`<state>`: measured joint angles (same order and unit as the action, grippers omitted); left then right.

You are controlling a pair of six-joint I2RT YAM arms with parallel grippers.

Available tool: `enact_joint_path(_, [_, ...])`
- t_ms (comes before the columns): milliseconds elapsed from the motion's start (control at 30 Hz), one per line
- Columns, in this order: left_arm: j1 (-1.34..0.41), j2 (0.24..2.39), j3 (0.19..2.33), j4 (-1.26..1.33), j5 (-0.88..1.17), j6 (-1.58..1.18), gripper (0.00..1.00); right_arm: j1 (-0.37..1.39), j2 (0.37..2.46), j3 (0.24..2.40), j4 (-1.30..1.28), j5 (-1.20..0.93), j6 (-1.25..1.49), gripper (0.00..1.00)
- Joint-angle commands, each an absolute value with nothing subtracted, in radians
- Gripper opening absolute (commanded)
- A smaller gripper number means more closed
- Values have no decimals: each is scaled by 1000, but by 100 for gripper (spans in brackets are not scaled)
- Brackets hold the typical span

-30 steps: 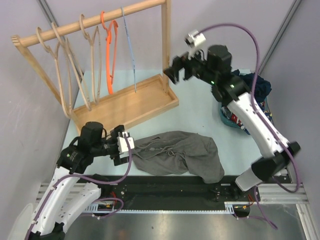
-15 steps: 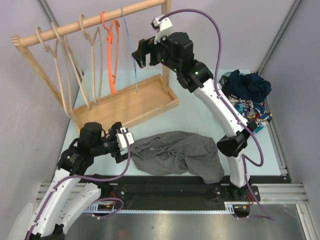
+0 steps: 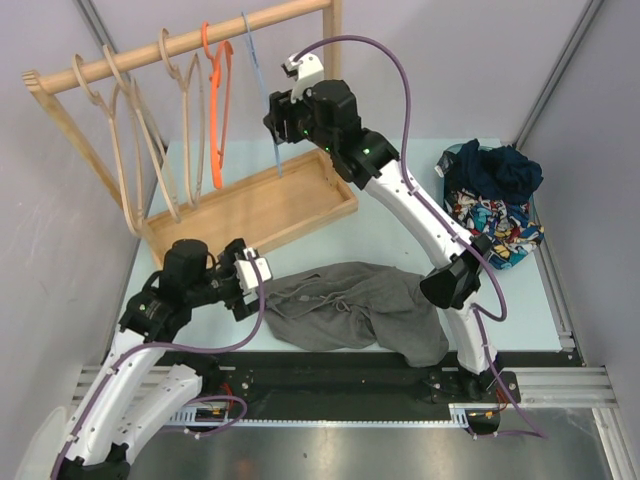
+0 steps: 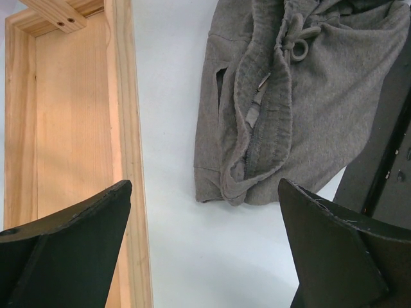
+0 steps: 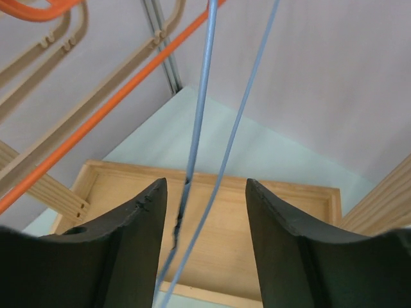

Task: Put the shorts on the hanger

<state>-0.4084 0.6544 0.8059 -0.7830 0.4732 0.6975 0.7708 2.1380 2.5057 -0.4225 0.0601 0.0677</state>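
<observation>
The dark grey shorts [image 3: 350,305] lie crumpled on the table near the front edge; the left wrist view shows their drawstring waistband [image 4: 282,96]. The thin light-blue hanger [image 3: 262,95] hangs on the wooden rail, right of the orange one. My right gripper [image 3: 280,118] is open, raised at the hanger, whose two blue wires [image 5: 205,128] run between its jaws without being clamped. My left gripper [image 3: 245,285] is open and empty just left of the shorts [image 4: 282,96], above bare table [image 4: 205,244].
The wooden rack [image 3: 250,205] with its tray base stands at the back left, holding several wooden hangers [image 3: 150,130] and an orange hanger [image 3: 218,110]. A basket [image 3: 495,205] with navy and cartoon-print cloth sits at the right. The rack's edge [image 4: 125,128] lies beside my left gripper.
My right arm has swung left from beside the rack post to the blue hanger, and its open jaws now straddle the wires. The left arm has barely moved.
</observation>
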Motion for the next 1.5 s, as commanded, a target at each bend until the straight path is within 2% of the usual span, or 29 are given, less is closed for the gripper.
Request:
enact_joint_path(0, [-413, 652, 801, -758, 471, 689, 100, 758, 2138, 2511, -388, 101, 49, 47])
enact_joint_path(67, [-413, 655, 799, -756, 469, 692, 100, 755, 2138, 2513, -373, 100, 40, 39])
enact_joint_path(100, [-413, 655, 799, -753, 471, 692, 100, 753, 2138, 2513, -364, 101, 28, 31])
enact_joint_path(233, [-413, 664, 796, -747, 469, 695, 100, 749, 2126, 2514, -331, 112, 9, 15])
enact_joint_path(267, [-413, 664, 798, -746, 469, 695, 100, 750, 2123, 2514, -325, 115, 6, 7])
enact_joint_path(333, [-413, 669, 796, -741, 468, 698, 100, 746, 2115, 2513, -308, 129, 3, 0])
enact_joint_path(567, [-413, 687, 802, -729, 466, 701, 100, 735, 2040, 2475, -223, 167, -43, 0])
enact_joint_path(767, [-413, 707, 807, -707, 469, 699, 100, 709, 1951, 2401, -190, 94, -64, 0])
enact_joint_path(967, [-413, 742, 815, -686, 488, 709, 100, 677, 1715, 2076, -133, -32, -100, 0])
enact_joint_path(1133, [-413, 775, 822, -667, 528, 721, 100, 632, 1608, 1976, -351, -115, -115, 0])
enact_joint_path(1333, [-413, 808, 815, -624, 635, 722, 100, 522, 1343, 1626, -575, -199, -239, 0])
enact_joint_path(1433, [-413, 767, 764, -556, 739, 729, 100, 433, 1218, 1494, -732, -296, -340, 0])
enact_joint_path(1467, [-413, 750, 737, -526, 755, 716, 100, 401, 1192, 1467, -782, -407, -444, 0])
